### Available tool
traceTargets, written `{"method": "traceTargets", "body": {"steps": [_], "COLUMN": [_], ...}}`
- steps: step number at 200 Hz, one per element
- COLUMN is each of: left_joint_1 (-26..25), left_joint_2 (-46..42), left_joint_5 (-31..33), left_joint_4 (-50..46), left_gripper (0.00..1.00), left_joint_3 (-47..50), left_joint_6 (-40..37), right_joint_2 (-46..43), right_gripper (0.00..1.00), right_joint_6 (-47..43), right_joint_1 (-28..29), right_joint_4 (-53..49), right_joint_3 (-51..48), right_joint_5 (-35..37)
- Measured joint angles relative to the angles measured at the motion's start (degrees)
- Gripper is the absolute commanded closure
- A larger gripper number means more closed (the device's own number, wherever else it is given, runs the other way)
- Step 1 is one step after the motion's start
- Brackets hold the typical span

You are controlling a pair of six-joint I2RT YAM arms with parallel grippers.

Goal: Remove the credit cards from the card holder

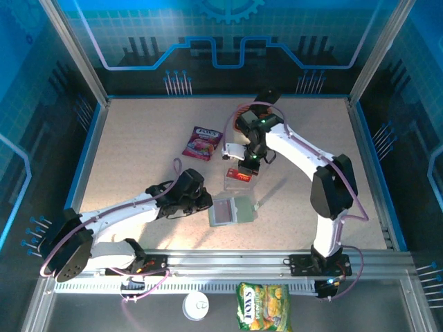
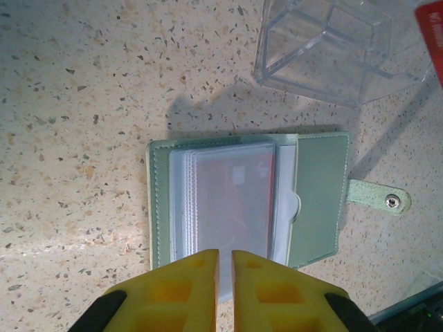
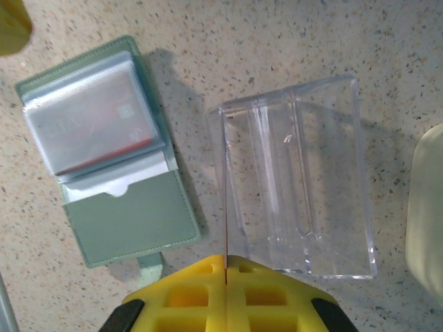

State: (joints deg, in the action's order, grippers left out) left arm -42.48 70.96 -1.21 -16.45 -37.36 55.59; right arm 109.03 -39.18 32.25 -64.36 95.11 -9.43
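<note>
Card holder [image 3: 128, 221] open flat, red card [image 1: 241, 175] pinched in right hand [image 3: 225, 261]

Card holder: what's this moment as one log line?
left gripper: nearly shut, empty, above open grey-green folding card holder | right gripper: shut on thin red plastic card | over clear plastic slotted box
</note>
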Motion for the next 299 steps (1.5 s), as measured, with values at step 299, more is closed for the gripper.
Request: {"method": "traceTargets", "body": {"steps": [299], "left_joint_1": [3.5], "left_joint_2": [2.5], "left_joint_5": [0.0], "left_joint_4": [2.6], "left_gripper": [0.89], "left_joint_3": [1.0], "left_joint_6": [1.2], "right_joint_2": [12.1], "right_gripper": [0.99], "right_joint_6": [-7.0], "right_joint_1": [-0.4], "right_joint_4": [-4.8], "right_joint_3": [7.5], "right_joint_5": [-3.0]}}
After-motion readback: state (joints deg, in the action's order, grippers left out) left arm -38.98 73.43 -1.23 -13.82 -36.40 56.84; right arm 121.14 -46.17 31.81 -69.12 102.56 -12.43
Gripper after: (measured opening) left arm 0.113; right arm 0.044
